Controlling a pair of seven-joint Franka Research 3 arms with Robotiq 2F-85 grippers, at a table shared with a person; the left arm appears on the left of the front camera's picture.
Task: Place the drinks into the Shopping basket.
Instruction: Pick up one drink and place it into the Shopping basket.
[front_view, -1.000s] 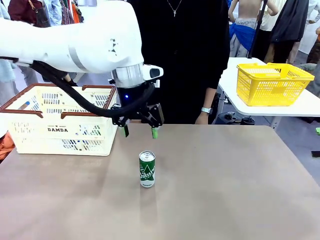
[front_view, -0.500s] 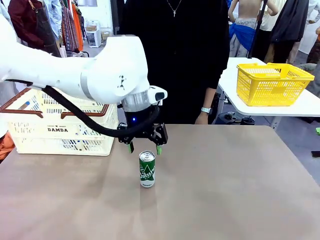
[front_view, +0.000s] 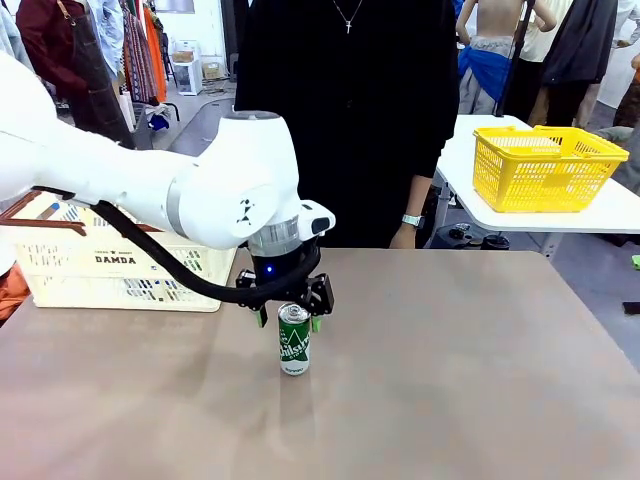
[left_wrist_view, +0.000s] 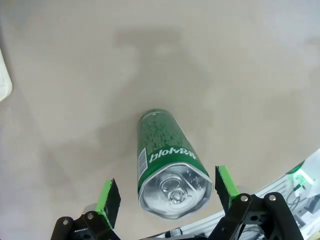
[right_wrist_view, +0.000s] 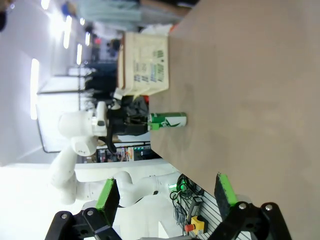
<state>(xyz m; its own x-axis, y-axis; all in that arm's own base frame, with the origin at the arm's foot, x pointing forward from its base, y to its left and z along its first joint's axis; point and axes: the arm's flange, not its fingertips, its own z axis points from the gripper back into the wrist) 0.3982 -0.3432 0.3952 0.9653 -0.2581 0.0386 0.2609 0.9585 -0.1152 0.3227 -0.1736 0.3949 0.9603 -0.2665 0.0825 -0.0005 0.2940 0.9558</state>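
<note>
1. One green can (front_view: 293, 339), silver top, white lettering, upright on the brown counter (front_view: 470, 380), near the middle, slightly to the left.
2. Left gripper (front_view: 290, 312) low over the can top, fingers (front_view: 261, 316) spread wide, one green pad on each side of the upper part of the can, not pressing it.
3. From the left wrist view: same can (left_wrist_view: 167, 170) between the two green pads (left_wrist_view: 108, 196), a clear gap on both sides, silver lid and pull tab visible from above.
4. Shopping basket (front_view: 120, 262), cream-white with brown rim and "DAMDA" lettering, at the far left of the counter, well apart from the can, partly hidden behind the left arm.
5. Right gripper (right_wrist_view: 167, 192) away from the can, fingers (right_wrist_view: 225, 188) spread, nothing between them.
6. In the right wrist view, rolled sideways: can (right_wrist_view: 168, 120) far off on the counter, left gripper (right_wrist_view: 150, 121) around its top, basket (right_wrist_view: 145, 65) farther along.
7. Person in black clothing (front_view: 350, 110) standing at the far side of the counter, wristwatch on one arm.
8. Yellow mesh basket (front_view: 545, 165) on a separate white table (front_view: 470, 180) at the right, behind.
</note>
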